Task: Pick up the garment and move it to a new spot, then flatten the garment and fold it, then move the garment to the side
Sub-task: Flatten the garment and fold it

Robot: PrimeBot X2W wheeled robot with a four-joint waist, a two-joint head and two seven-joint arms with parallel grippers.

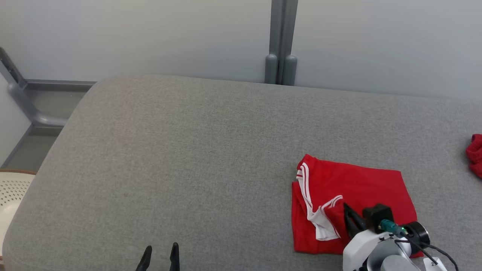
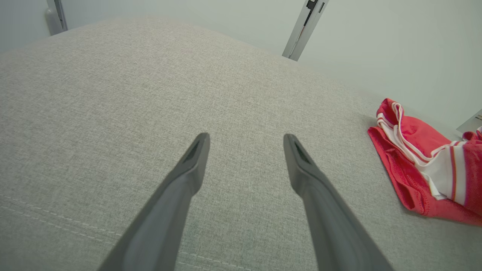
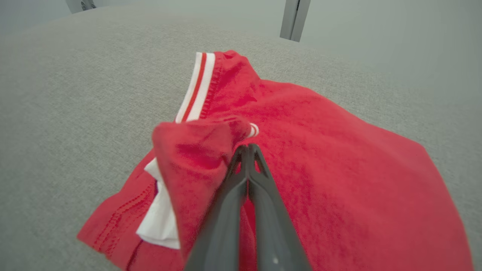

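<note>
The garment (image 1: 357, 184) is red cloth with white striped trim, lying folded into a rough rectangle on the grey padded surface (image 1: 188, 150) at the near right. My right gripper (image 1: 346, 207) rests on its near left part, jaws pressed together. In the right wrist view the right gripper (image 3: 248, 146) pinches a raised fold of the garment (image 3: 320, 150) just right of the white trim. My left gripper (image 1: 160, 250) hangs open over bare grey fabric at the near edge, well left of the cloth. From the left wrist view the left gripper (image 2: 246, 141) holds nothing and the garment (image 2: 414, 165) lies to its right.
Another red cloth item (image 1: 475, 154) lies at the surface's right edge. A cream perforated object (image 1: 11, 192) stands off the surface's left edge. A grey post (image 1: 280, 41) rises against the pale wall behind. Broad bare grey fabric stretches left of the garment.
</note>
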